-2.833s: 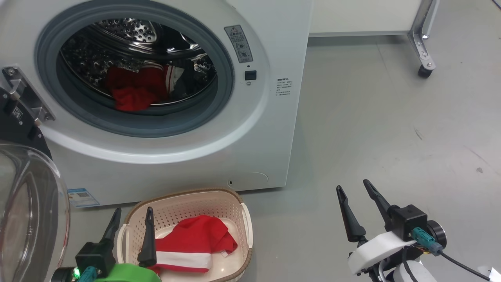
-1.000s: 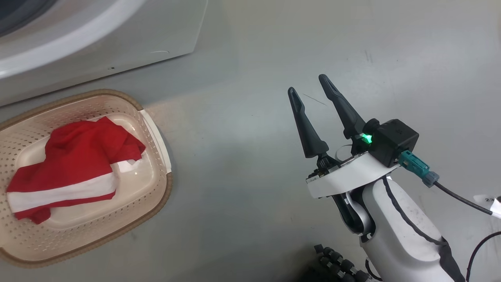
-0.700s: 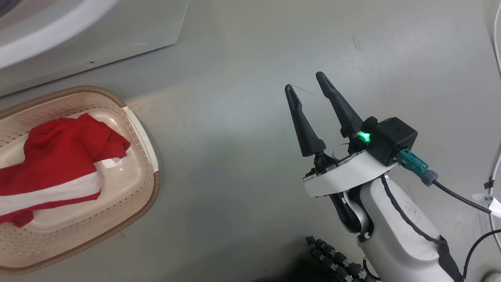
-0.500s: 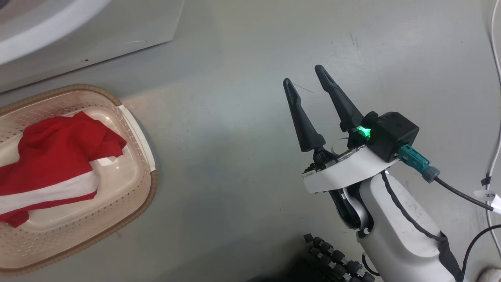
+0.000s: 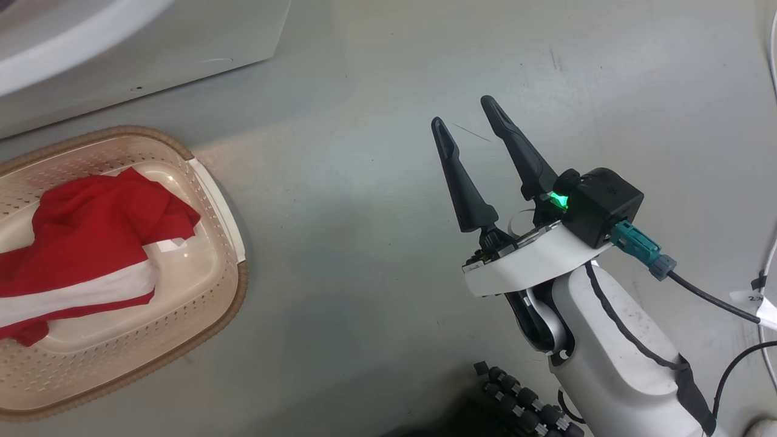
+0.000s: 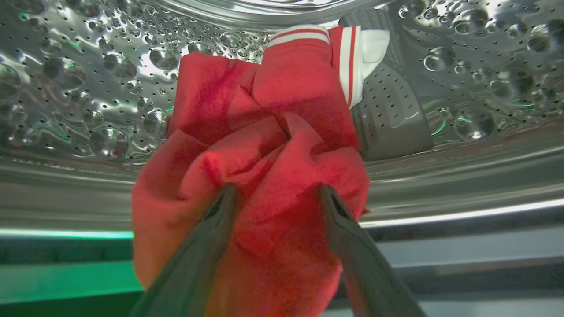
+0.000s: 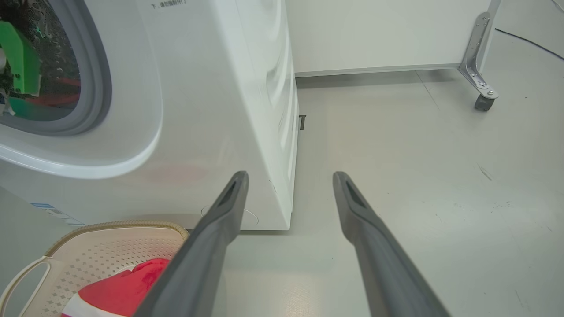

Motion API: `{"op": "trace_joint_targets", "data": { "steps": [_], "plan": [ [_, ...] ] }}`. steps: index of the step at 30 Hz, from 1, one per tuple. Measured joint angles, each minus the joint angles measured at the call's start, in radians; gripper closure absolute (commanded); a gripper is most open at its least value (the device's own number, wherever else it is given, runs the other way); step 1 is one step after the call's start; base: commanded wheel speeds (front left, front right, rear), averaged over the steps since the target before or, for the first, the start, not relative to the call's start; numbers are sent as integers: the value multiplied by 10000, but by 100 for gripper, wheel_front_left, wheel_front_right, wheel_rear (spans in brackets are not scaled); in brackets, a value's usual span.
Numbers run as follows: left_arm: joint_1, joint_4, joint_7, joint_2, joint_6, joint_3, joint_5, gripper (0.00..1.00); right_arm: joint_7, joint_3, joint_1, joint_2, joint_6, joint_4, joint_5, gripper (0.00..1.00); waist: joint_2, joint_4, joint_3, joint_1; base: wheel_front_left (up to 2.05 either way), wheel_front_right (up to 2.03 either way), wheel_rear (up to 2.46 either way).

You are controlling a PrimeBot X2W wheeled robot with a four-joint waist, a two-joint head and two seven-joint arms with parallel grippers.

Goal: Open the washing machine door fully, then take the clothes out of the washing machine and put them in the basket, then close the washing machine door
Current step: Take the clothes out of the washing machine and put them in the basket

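Inside the washing machine, my left gripper point(image 6: 276, 189) sits low in the steel drum point(image 6: 66, 75). Its two fingers are a moderate way apart and straddle a bunched red garment point(image 6: 269, 132). The tips press into the cloth on either side and nothing is clamped yet.

The heap lies dead ahead of these fingers. Its long axis runs away from the tips toward the back of the drum, where its white-striped cuff point(image 6: 352, 57) leans on a grey paddle point(image 6: 392, 119). As I judge it, the fingers need only close where they are and draw the cloth back out.

My right gripper point(image 5: 463, 111) hangs over bare grey floor point(image 5: 364, 212), fingers spread wide and holding nothing. It is well apart from both the drum and the basket point(image 5: 234, 303), so the left arm is plainly the nearer one for this pull.

The count is two red garments. One is in the drum, and a second red garment point(image 5: 91, 218) with a broad white band already lies in the basket. There is one basket, just in front of the one washing machine point(image 7: 211, 88), and two grippers.
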State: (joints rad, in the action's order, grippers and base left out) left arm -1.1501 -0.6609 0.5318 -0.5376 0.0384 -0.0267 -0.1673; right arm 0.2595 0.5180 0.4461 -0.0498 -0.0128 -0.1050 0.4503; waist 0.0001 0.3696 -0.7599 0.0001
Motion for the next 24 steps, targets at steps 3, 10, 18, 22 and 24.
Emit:
{"op": "trace_joint_targets", "data": {
  "steps": [3, 10, 18, 22, 24],
  "plan": [
    [-46, -4, 46, -13, 0, -21, 0, 100, 0, 10, 5, -2, -2, -2, 0, 0, 0, -19, 3, 0, 0, 0, 0],
    [-84, 6, -25, 44, -6, 98, -128, 100, 0, 38, 41, -2, -31, -4, 0, 0, 0, -36, 5, 0, 0, 0, 0],
    [-52, 188, -1074, 719, -10, 470, -754, 100, 0, -23, 201, -4, -144, -65, -31, 0, 0, -120, 114, 0, 0, 0, 0],
    [178, 349, -1810, 1143, -59, 545, -1003, 100, 0, -92, 201, -6, -165, -173, -146, 0, 0, -250, 228, 0, 0, 0, 0],
    [391, 510, -2236, 1315, -150, 541, -1078, 100, 0, -142, 201, -6, -165, -236, -236, 0, 0, -333, 294, 0, 0, 0, 0]
  ]
}}
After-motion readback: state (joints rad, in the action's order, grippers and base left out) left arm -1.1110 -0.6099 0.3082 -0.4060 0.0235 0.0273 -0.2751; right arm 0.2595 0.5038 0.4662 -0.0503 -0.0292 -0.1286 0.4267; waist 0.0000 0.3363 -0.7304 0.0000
